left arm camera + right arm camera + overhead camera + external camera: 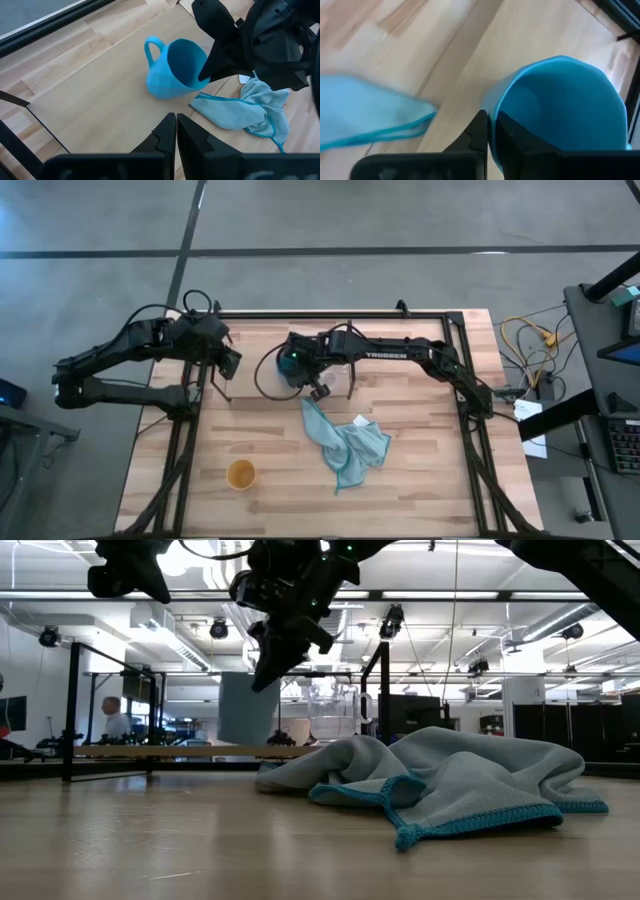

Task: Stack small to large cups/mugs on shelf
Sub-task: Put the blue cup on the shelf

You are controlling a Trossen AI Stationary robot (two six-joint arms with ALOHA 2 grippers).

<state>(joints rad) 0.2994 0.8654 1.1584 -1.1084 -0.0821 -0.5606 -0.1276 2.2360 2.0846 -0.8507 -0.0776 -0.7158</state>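
Note:
A light blue mug stands on the shelf, a low light-wood board in a black frame at the table's far middle. My right gripper is shut on the mug. My left gripper hangs shut with nothing in it, above the shelf's left end and short of the mug. A yellow-orange cup stands on the tabletop near the front left. A clear glass cup shows past the cloth in the low view. My right gripper pinches the mug's rim, one finger inside the mug and one outside its wall. It grips the side of the rim away from the handle. The fingers slant down from above. The mug's base looks set on the shelf board.
A light blue cloth lies crumpled on the tabletop just in front of the shelf, close under my right arm. Black frame rails run along the table's sides and far edge. Cables lie off the table's right edge.

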